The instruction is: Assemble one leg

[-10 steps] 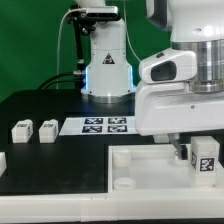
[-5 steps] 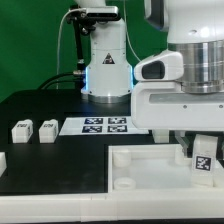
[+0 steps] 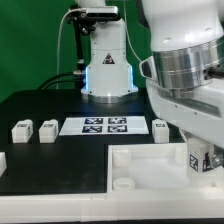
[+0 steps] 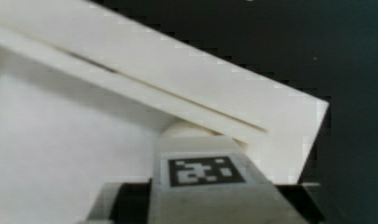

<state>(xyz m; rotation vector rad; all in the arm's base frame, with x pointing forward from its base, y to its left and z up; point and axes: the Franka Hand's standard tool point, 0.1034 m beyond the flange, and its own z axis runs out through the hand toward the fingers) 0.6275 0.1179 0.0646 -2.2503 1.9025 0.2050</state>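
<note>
My gripper (image 3: pixel 203 160) is shut on a leg (image 3: pixel 201 157), a small white block with a black-and-white tag, and holds it at the near right corner of the large white tray part (image 3: pixel 150 175). In the wrist view the leg (image 4: pixel 205 178) sits between my dark fingers (image 4: pixel 129 202), just above a round corner socket (image 4: pixel 200 128) by the tray's raised rim (image 4: pixel 168 85). Three more legs lie on the black table: two at the exterior view's left (image 3: pixel 21 131) (image 3: pixel 46 130) and one (image 3: pixel 160 128) right of the marker board.
The marker board (image 3: pixel 107 125) lies flat on the table behind the tray. The arm's white base (image 3: pixel 105 60) stands at the back. Another corner socket (image 3: pixel 123 185) shows at the tray's near left.
The arm has turned its gripper and closed it on the leg. The fourth leg beside the marker board has come into view from behind the arm.
</note>
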